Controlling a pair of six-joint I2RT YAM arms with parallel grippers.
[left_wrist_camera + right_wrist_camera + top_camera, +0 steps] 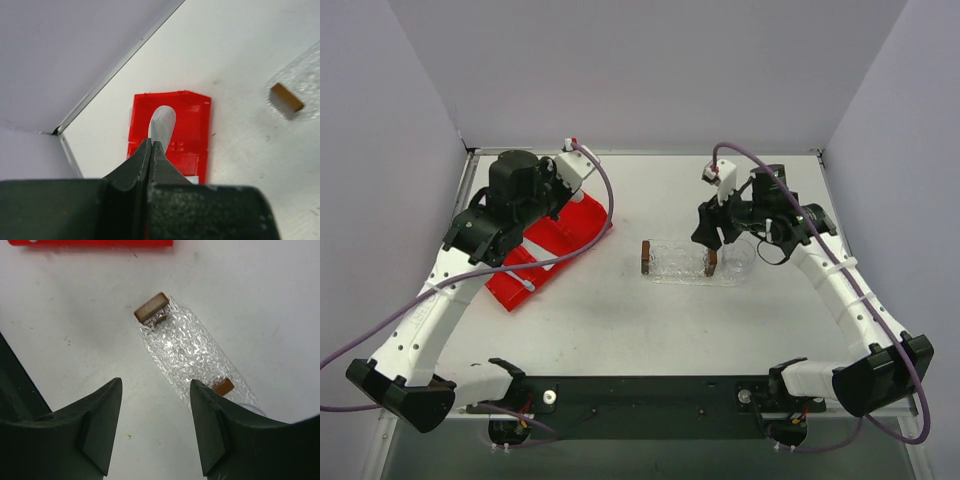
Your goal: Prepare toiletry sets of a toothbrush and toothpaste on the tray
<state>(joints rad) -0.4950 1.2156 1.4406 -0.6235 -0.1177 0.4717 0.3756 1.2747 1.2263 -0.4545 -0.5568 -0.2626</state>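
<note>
**Top view.**
- White desk (620, 330).
- Red compartmented plastic bin (570, 228): on the left half of the desk, lying on a diagonal. The left arm (430, 310) arches over it with its wrist above the bin's far end. What it carries is hidden from here.
- Flat, clear, textured plastic tray (740, 262): centre-right, long axis running left to right. The 2 brown end blocks of a small clear rack (646, 257) fall inside its outline. Whether the rack rests on the tray cannot be told.
- Right tool (713, 230): hangs just above the right-hand block, so the right arm (850, 295) is much the nearer to the tray. The left wrist is well apart from it, with bare desk between.

**Left wrist view.**
- Left tool (151, 150): jaws pressed together on a small, flat, silvery-grey toothpaste tube (162, 122). It is pinched at 1 end and the rest points straight out past the fingertips, in line with them, over the red bin.
- 1 brown block and an edge of clear plastic show at upper right, so the tray lies to this tool's right.
- Judged need: a carry rightward across the desk, laying the tube along the tray's long axis.

**Right wrist view.**
- Right tool: fingers about half open with nothing between them, aimed at the tray's near end.
- The tray runs diagonally from upper left to lower right. No tube shows on it.
- Thin pale blue toothbrush: not made out in any view.
</note>
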